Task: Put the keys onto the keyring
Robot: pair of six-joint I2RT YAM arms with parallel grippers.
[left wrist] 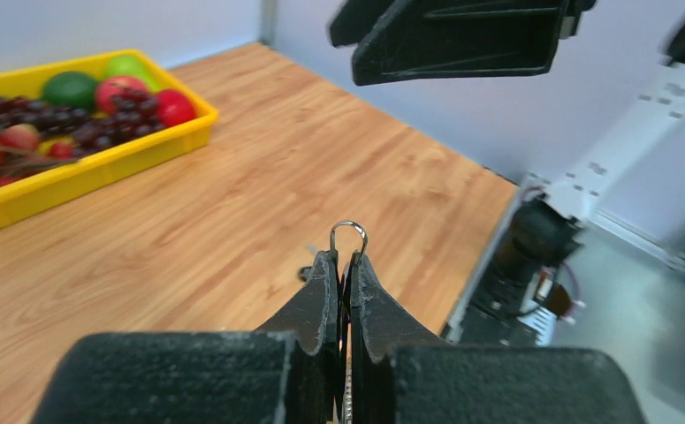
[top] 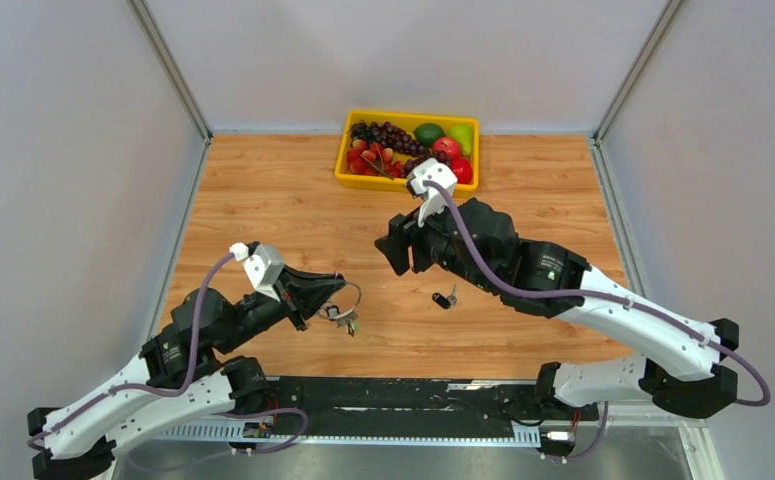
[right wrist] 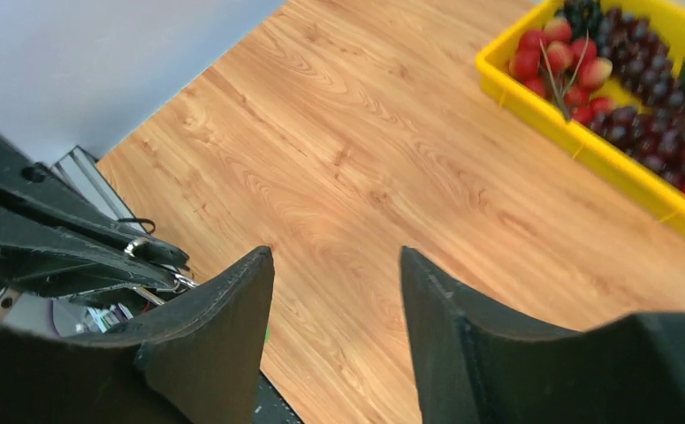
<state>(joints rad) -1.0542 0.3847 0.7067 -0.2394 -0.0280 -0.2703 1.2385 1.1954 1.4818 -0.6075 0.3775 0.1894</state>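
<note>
in the top view a loose key [top: 444, 298] with a black head lies on the wooden table [top: 263, 190], at about 4 o'clock from the right gripper [top: 391, 252] and apart from it; that gripper's jaws stand wide apart, holding nothing. the key's long axis runs roughly from 7 to 1 o'clock, blade toward 1. at 9 o'clock from it, the left gripper [left wrist: 344, 258] is pinched tight on the wire keyring [left wrist: 348, 231], with more keys [top: 344, 318] hanging below
</note>
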